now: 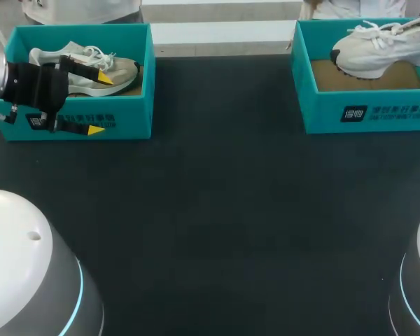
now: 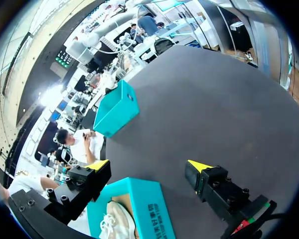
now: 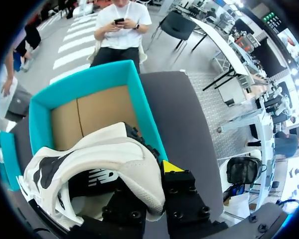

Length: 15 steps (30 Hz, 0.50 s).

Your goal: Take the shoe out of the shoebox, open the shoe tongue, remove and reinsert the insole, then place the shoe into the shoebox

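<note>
- White mesh sneaker [image 3: 114,159] is clamped in right gripper [image 3: 152,184], open teal cardboard shoebox [image 3: 84,82] beneath it.
- Left gripper [image 1: 99,103] is spread wide, empty, astride second teal shoebox [image 1: 129,115].
- Sneaker should be raised clear of walls.

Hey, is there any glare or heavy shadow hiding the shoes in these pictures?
Head view: even light, no glare on the dark table; left shoe sits partly shaded in its shoebox. Right wrist view: right shoe brightly lit, its inside dark. Left wrist view: glare only off in the room.
</note>
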{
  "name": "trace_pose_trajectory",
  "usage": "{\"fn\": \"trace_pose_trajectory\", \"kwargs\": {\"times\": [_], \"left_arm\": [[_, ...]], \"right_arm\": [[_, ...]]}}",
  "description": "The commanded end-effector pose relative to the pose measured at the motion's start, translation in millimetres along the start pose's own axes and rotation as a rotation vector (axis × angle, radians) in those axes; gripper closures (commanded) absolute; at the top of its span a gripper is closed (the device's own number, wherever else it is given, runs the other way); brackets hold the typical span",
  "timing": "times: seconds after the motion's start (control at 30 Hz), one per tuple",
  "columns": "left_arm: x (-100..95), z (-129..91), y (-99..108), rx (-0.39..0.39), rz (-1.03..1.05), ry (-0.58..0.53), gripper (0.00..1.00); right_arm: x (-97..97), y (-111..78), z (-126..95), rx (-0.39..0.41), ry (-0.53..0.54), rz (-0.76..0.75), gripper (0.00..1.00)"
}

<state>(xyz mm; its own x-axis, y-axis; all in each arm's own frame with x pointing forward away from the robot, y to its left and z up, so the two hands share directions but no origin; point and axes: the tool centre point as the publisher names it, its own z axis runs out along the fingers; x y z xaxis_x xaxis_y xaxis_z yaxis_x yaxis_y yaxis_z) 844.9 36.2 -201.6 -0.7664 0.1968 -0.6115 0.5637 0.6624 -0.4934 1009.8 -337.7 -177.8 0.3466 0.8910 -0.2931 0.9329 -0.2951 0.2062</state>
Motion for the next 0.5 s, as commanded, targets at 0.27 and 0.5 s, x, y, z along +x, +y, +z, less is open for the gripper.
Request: {"fn": "trace_pose_trajectory", "kwargs": {"times": [0.27, 0.5], "left_arm": [[0.4, -0.6, -0.5, -0.002, 0.0, 0.002, 0.0], [0.4, -0.6, -0.5, -0.002, 0.0, 0.002, 0.0]], "right_arm": [[4.8, 21.7, 23.2, 0.029, -0.035, 0.059, 1.0], [9.7, 26.8, 44.3, 0.039, -0.063, 0.069, 1.0]]}}
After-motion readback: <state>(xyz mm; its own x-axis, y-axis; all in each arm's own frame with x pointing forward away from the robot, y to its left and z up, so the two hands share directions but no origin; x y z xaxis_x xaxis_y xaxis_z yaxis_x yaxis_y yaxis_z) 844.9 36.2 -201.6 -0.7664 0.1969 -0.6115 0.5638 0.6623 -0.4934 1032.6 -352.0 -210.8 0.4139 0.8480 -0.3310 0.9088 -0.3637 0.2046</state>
